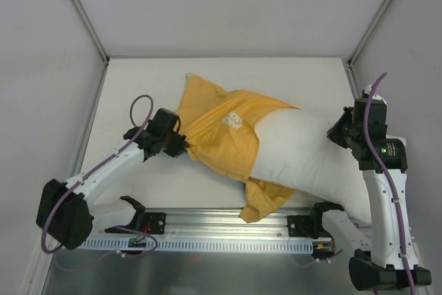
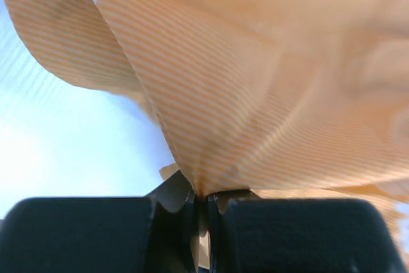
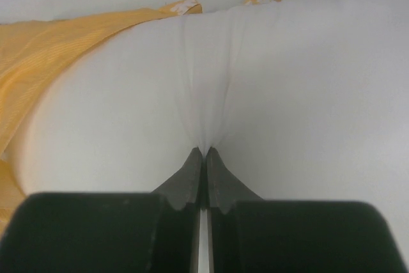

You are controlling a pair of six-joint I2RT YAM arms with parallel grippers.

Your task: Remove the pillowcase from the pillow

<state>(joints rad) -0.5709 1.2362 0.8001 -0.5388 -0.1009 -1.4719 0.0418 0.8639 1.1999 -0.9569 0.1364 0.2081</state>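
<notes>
Pinching pillow (image 3: 307, 107), right claw (image 3: 204, 153), wrist view.

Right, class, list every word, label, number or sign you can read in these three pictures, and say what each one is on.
No text can be read anywhere.
On the orange pillowcase, white print: too small and crumpled to read.
At the pillowcase edge behind the pillow, right wrist view, print scraps: cut off, unreadable.
Left wrist view: striped cloth only, no writing.
</notes>
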